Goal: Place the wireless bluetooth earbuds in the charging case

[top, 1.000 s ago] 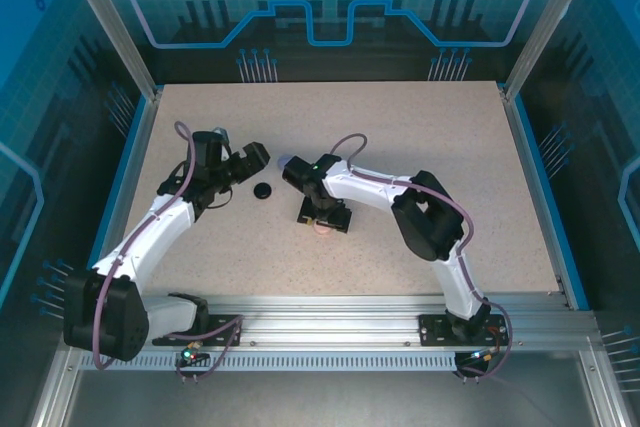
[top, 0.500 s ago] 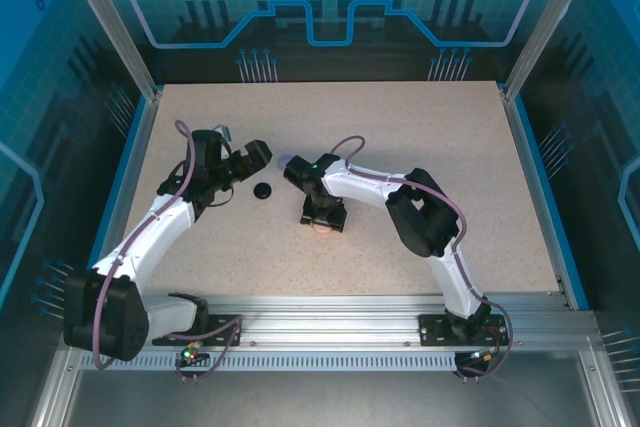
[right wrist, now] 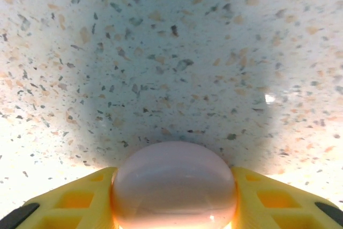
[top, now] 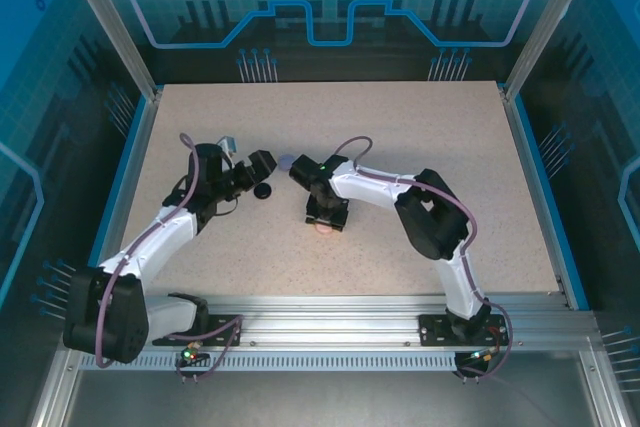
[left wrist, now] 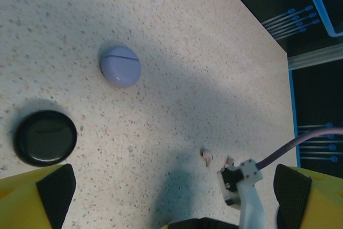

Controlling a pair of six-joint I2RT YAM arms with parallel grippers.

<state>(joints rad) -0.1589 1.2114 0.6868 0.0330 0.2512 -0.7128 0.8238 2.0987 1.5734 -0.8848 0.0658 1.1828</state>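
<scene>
Right wrist view: right gripper (right wrist: 172, 182) clamped on pink case (right wrist: 174, 197). Left wrist view: left gripper (left wrist: 172, 189) wide apart, empty; black case (left wrist: 45, 138), lilac case (left wrist: 120, 66), pink earbuds (left wrist: 206, 156) ahead.

A robot lab test cell: aluminium frame posts (top: 111, 22), blue circuit-print panels (top: 330, 7), speckled table (top: 420, 127).

No writing, brand or number is legible on the lilac case (left wrist: 120, 66), black case (left wrist: 45, 138), pink case (right wrist: 173, 183) or tabletop (top: 420, 137).
</scene>
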